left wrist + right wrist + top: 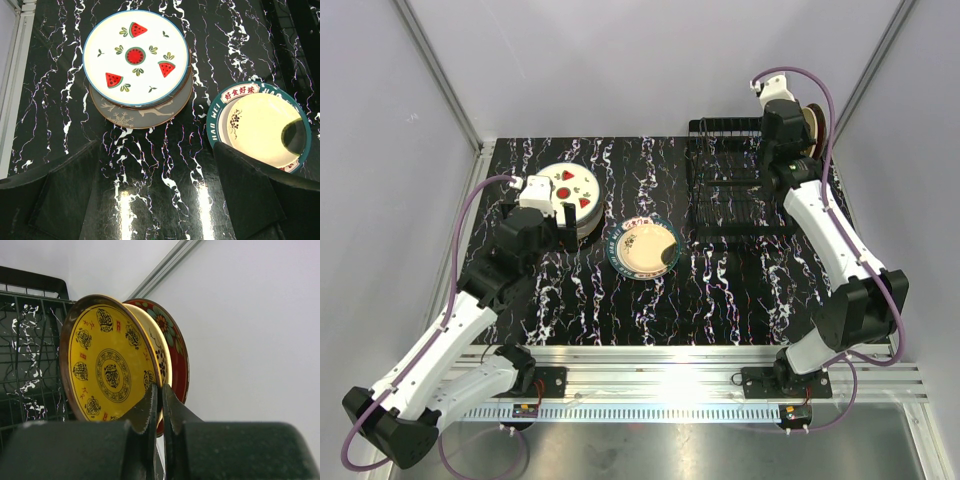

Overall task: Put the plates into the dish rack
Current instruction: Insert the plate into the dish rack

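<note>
Plates sit in three places on the table [720, 300]. Near the far left corner, a watermelon plate [136, 57] (white, blue rim, red slices) tops a short stack; directly beneath it lies a grey plate [142, 116] with a pale branch-and-snowflake pattern, offset toward the near edge so that its lower crescent shows. How many plates lie under these two cannot be told. Just right of the stack, near the table's centre and apart from it, a teal-rimmed plate [260, 129] lies flat with a smaller cream plate resting on it. The dish rack [730, 205] occupies the far right corner. At its far right end, three plates stand on edge, close together: a yellow plate [107, 365] with a brown rim and dark medallions, behind it a cream plate with a dark pattern, and behind that a red floral plate [176, 347]. The right gripper [160, 392] is above that end of the rack, with its fingers [145, 415] drawn nearly together and pinching the rim of the yellow plate between them. The left gripper [155, 147] hovers over the table at the near side of the stack, with its fingers [65, 195] spread wide and holding nothing. The left wrist view shows one finger at each lower corner, with bare marbled surface between them and the stack and teal-rimmed plate beyond the tips.
</note>
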